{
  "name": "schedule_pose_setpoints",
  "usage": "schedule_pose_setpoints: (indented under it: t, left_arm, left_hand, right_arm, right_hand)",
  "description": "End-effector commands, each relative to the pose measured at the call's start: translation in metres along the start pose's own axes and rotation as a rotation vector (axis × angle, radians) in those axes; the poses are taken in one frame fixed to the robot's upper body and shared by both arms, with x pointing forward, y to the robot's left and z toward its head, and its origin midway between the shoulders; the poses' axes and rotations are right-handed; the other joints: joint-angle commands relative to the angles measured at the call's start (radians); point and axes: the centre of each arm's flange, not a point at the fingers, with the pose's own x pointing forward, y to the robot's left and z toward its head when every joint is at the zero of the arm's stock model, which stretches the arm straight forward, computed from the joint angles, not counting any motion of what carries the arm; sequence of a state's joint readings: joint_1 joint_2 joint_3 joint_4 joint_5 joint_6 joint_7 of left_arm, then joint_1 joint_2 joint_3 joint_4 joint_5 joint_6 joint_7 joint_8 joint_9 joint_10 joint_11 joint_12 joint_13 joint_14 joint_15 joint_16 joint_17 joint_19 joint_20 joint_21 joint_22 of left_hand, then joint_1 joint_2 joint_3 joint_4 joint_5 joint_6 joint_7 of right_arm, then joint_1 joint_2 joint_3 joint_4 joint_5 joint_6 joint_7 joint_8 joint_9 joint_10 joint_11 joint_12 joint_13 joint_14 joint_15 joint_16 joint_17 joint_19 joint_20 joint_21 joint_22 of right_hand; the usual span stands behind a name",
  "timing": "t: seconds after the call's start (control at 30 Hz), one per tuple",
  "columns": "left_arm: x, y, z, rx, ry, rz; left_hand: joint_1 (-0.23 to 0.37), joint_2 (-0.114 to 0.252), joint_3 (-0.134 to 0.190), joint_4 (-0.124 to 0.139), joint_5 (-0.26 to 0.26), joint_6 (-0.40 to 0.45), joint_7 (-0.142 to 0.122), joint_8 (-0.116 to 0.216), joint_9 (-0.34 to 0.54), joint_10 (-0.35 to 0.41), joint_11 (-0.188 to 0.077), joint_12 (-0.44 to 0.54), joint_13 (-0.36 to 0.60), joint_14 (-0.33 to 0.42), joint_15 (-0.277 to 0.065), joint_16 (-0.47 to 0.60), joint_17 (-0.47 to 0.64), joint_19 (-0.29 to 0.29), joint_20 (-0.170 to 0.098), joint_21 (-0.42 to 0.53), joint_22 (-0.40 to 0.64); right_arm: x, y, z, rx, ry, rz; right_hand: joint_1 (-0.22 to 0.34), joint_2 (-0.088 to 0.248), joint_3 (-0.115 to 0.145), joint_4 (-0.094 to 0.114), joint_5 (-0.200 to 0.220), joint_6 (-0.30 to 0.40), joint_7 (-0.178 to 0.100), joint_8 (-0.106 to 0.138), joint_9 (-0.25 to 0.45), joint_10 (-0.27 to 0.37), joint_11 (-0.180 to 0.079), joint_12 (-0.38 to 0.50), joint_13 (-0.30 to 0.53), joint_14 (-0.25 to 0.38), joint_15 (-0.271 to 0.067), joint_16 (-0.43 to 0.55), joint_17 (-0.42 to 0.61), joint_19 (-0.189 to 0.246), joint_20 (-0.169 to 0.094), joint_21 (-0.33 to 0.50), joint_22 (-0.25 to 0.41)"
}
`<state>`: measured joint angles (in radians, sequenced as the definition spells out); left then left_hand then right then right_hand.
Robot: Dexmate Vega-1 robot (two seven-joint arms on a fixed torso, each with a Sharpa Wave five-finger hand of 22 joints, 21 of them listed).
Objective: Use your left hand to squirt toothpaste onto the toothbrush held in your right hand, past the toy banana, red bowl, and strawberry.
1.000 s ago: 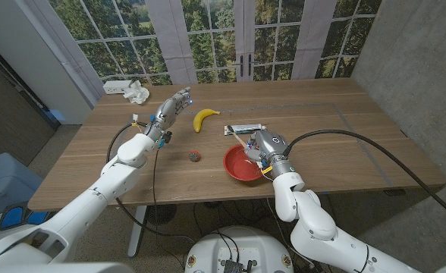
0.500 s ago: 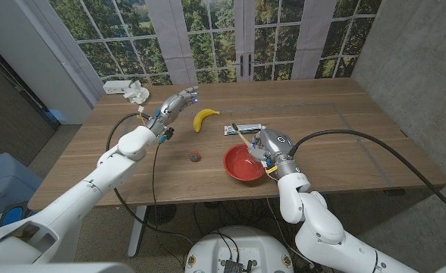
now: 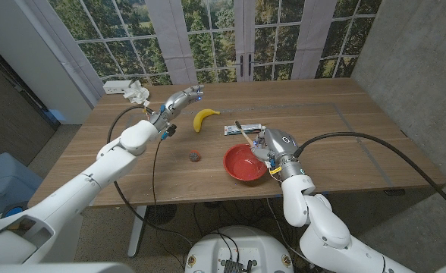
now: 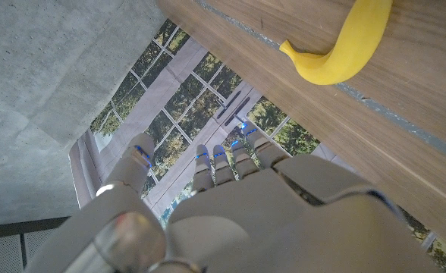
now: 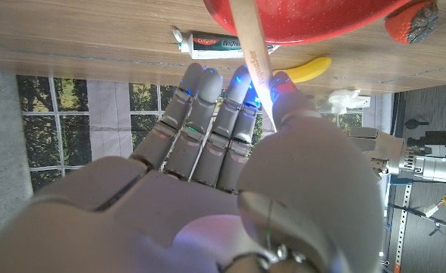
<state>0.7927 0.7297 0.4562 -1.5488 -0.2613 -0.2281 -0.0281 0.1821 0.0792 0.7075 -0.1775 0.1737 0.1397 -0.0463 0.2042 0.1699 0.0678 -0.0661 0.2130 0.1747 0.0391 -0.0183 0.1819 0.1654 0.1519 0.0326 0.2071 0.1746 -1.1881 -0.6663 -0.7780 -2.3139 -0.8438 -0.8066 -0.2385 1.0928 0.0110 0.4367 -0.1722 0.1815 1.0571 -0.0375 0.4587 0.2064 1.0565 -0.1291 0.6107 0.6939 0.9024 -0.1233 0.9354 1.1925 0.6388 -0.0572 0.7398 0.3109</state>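
My right hand (image 3: 273, 144) grips a wooden-handled toothbrush (image 3: 243, 133) whose head points toward the table's far side; the handle (image 5: 253, 47) shows in front of my fingers (image 5: 208, 114). The toothpaste tube (image 3: 246, 128) lies flat on the table just beyond that hand, also seen as a white-and-green tube (image 5: 223, 44). My left hand (image 3: 179, 100) hovers over the table, left of the yellow toy banana (image 3: 205, 117), fingers stretched out and holding nothing. The left hand (image 4: 230, 205) has the banana (image 4: 344, 42) ahead of it.
A red bowl (image 3: 244, 162) sits near the front edge, just left of my right hand. A small strawberry (image 3: 195, 156) lies left of the bowl. A crumpled white tissue (image 3: 138, 94) and a white power strip (image 3: 117, 87) sit at the far left corner.
My left hand has moved to the right at about the same height. My right hand has shifted slightly right with the toothbrush in it.
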Motion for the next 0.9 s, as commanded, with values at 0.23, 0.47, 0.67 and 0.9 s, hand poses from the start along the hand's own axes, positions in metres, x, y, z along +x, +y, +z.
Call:
schedule_pose_setpoints:
  t: [0.23,0.47,0.67,0.9]
  left_arm:
    - [0.026,-0.010,0.020,0.155,0.009,-0.073]
    - [0.035,-0.014,0.026,0.210,0.016,-0.108]
    - [0.045,-0.016,0.029,0.233,0.039,-0.152]
    - [0.053,-0.019,0.035,0.280,0.054,-0.192]
  left_hand:
    - [0.016,-0.005,-0.011,0.002,-0.004,0.016,-0.002,-0.005,0.006,0.017,-0.002,0.001,0.004,0.019,0.000,0.005,0.005,0.008,0.024,0.001,0.004]
    - [0.017,-0.007,-0.014,0.003,-0.004,0.015,-0.003,-0.009,0.006,0.023,-0.005,0.001,0.004,0.033,0.004,0.008,0.005,0.011,0.028,0.001,0.005]
    - [0.020,-0.007,-0.018,0.003,-0.003,0.023,0.000,-0.009,0.006,0.046,-0.007,0.006,0.004,0.044,0.002,0.008,0.005,0.019,0.031,0.003,0.005]
    - [0.021,-0.007,-0.020,0.003,-0.003,0.026,0.002,-0.009,0.006,0.048,-0.006,0.004,0.004,0.044,0.003,0.006,0.005,0.021,0.033,0.003,0.006]
  right_arm:
    - [-0.004,-0.007,-0.007,0.032,0.001,0.004]
    - [-0.006,-0.008,-0.009,0.036,0.003,-0.004]
    - [-0.006,-0.010,-0.010,0.039,0.004,-0.011]
    - [-0.007,-0.010,-0.011,0.045,0.003,-0.017]
  right_hand:
    - [0.061,0.053,0.013,0.003,0.005,0.007,0.000,0.001,0.004,0.044,-0.034,0.000,0.009,0.014,-0.100,-0.005,0.013,-0.005,-0.003,0.015,0.000]
    - [0.061,0.052,0.016,0.003,0.006,0.005,-0.003,0.000,0.004,0.044,-0.032,-0.001,0.014,0.015,-0.101,-0.008,0.018,-0.009,-0.003,0.021,-0.001]
    - [0.060,0.051,0.018,0.004,0.007,0.004,-0.002,-0.001,0.005,0.045,-0.032,-0.003,0.013,0.014,-0.100,-0.010,0.021,-0.012,-0.004,0.026,-0.001]
    - [0.059,0.050,0.021,0.004,0.007,0.003,-0.002,-0.002,0.005,0.044,-0.031,-0.005,0.016,0.015,-0.100,-0.013,0.023,-0.016,-0.003,0.032,-0.003]
